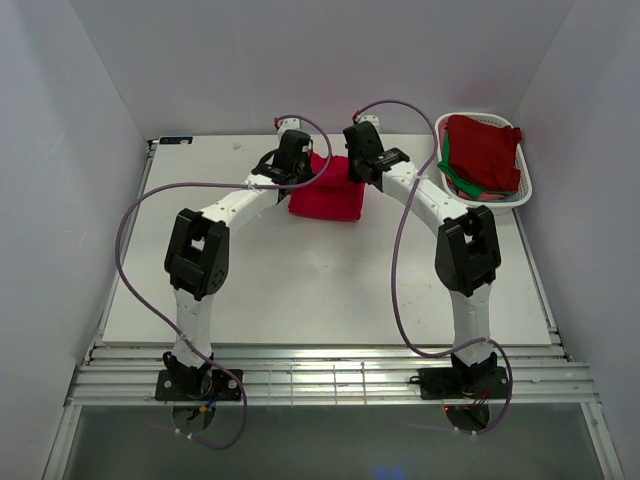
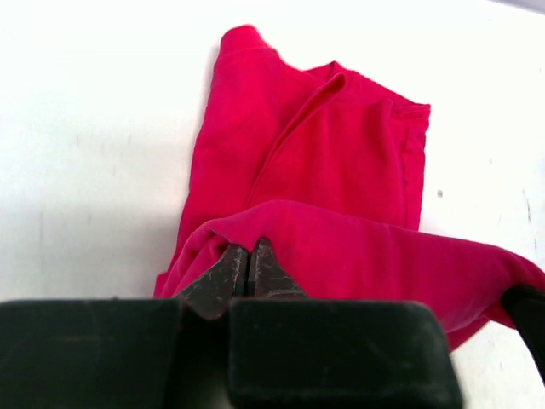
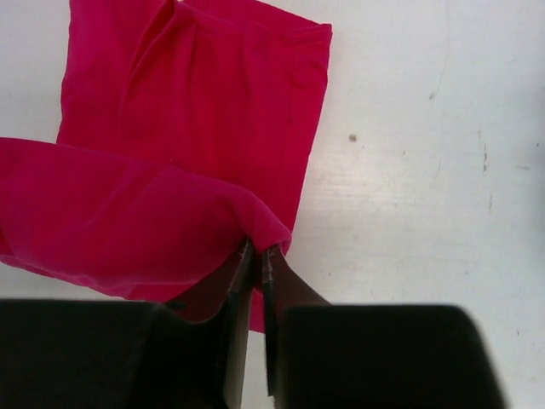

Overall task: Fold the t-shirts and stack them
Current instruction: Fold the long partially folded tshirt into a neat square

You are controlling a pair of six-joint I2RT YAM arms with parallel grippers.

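Both tools pinched one crimson t-shirt (image 1: pixel 326 196) at the far middle of the desk (image 1: pixel 300 290).
The left tool (image 2: pixel 249 266) and right tool (image 3: pixel 258 256) were each pressed together on its near edge, which was lifted and stretched left to right. The rest lay flat, its long axis apparently running near to far. More t-shirts (image 1: pixel 485 150) were heaped in the basket (image 1: pixel 527 190) at far right.
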